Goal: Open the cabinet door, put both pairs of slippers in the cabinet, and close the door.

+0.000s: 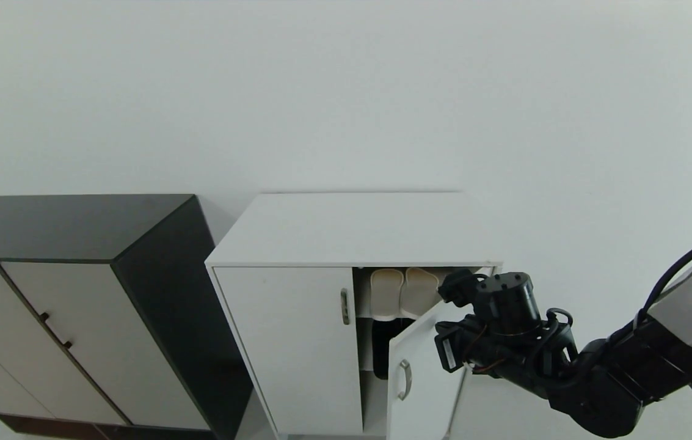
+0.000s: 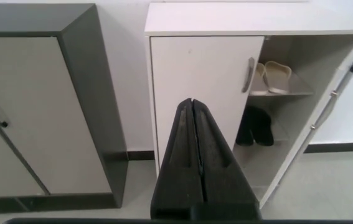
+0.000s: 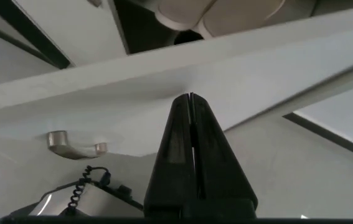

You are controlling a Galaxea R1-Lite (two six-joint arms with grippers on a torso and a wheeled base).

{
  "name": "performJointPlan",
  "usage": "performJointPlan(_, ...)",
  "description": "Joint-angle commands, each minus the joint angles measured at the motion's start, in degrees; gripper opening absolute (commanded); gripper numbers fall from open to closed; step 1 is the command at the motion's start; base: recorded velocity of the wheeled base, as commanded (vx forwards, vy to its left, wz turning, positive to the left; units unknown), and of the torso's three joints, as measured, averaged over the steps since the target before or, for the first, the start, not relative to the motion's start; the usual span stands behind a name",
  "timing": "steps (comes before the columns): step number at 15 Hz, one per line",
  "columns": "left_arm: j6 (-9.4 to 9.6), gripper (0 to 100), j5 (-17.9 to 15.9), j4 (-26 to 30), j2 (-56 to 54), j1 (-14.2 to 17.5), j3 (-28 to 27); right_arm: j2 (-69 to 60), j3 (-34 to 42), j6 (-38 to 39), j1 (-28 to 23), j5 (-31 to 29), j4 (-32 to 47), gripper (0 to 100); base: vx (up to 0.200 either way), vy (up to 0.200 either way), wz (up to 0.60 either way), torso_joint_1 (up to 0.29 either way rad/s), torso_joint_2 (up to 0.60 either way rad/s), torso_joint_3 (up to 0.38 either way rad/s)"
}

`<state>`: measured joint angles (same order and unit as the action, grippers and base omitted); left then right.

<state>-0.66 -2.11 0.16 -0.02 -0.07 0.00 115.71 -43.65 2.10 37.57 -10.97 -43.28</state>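
Note:
The white cabinet (image 1: 346, 232) stands against the wall with its left door shut and its right door (image 1: 425, 366) swung partly open. Inside, a cream pair of slippers (image 1: 400, 292) lies on the upper shelf and a black pair (image 1: 385, 342) on the shelf below. My right gripper (image 1: 452, 287) is shut, with its tip against the top of the open door's outer face (image 3: 257, 74), above the door's handle (image 3: 73, 144). My left gripper (image 2: 192, 102) is shut on nothing, held back from the cabinet and pointing at its closed left door (image 2: 201, 93). Both pairs also show in the left wrist view: cream slippers (image 2: 272, 74), black slippers (image 2: 256, 127).
A dark cabinet (image 1: 77, 226) with light doors stands just left of the white one, a narrow gap between them. Bare wall lies behind and to the right. Pale floor (image 2: 325, 186) stretches in front of the cabinets.

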Motion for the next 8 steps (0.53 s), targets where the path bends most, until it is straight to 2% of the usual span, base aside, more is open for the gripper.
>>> performJointPlan(1,-0.04,0,0.00,-0.07,0.02,-0.01,0.00,0.48,-0.47,0.01,-0.04,0.07,0.12,0,0.000,0.000,0.00,0.000,0.00,0.000)
performJointPlan(8,-0.04,0,0.00,-0.07,0.02,-0.01,0.00,7.77,-7.59,0.01,-1.27,0.34,-2.25,0,0.000,0.000,0.00,0.000,0.00,0.000)
